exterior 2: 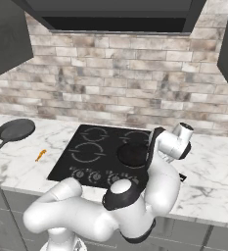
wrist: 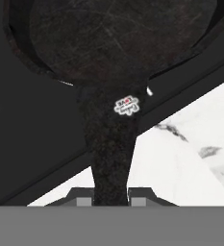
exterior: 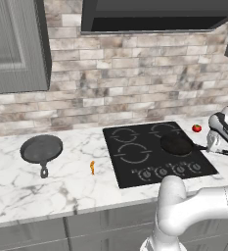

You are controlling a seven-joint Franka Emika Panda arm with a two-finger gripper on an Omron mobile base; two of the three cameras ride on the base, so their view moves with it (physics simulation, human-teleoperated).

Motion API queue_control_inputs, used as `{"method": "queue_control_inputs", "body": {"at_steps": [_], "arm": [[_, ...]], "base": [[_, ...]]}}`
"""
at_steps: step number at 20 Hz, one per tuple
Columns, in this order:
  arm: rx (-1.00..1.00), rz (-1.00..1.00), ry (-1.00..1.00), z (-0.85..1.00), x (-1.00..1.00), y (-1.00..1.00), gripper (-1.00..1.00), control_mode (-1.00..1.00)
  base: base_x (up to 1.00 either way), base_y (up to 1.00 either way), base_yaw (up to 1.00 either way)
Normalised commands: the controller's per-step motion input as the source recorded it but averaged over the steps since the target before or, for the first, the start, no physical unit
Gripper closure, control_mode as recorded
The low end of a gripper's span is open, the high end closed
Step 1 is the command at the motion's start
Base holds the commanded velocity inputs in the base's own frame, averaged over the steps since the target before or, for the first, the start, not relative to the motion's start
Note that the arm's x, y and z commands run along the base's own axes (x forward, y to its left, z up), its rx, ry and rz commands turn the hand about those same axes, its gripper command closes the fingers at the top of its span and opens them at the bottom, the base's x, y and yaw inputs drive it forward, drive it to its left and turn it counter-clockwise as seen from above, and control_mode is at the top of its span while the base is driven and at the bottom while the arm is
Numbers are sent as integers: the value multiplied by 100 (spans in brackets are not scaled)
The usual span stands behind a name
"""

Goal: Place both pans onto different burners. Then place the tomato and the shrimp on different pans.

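Gripping the black pan (wrist: 108, 53) by its long handle (wrist: 111, 153), pan sitting on the front right burner (exterior: 176, 145) of the cooktop (exterior: 135, 169).

Gripper (wrist: 111, 196) is nearly closed, fingertips (wrist: 83, 197) pinching the handle from both sides, so it's got hold of it out past the cooktop's right edge, over the marble counter (exterior: 61, 186). Grey skillet (exterior: 41, 149) is lying well off to the left on the counter, loop handle pointing toward the front. Shrimp (exterior: 92, 167) is lying on the counter between the skillet and the cooktop, nearer the cooktop. Tomato (exterior: 196, 128) is sitting on the counter just beside the cooktop's back right corner. Other rings (exterior: 134, 153) are showing nothing on them.
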Motion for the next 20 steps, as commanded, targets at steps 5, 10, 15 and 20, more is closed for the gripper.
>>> {"method": "queue_control_inputs", "body": {"at_steps": [5,10,15,20], "arm": [[0,0,0,-1,1,0,100,-100],[0,0,1,-6,-5,-2,100,-100],[0,0,1,-9,-13,-10,100,-100],[0,0,0,-11,-9,-6,100,-100]], "base": [[0,0,0],[0,0,0],[0,0,0],[0,0,0]]}}
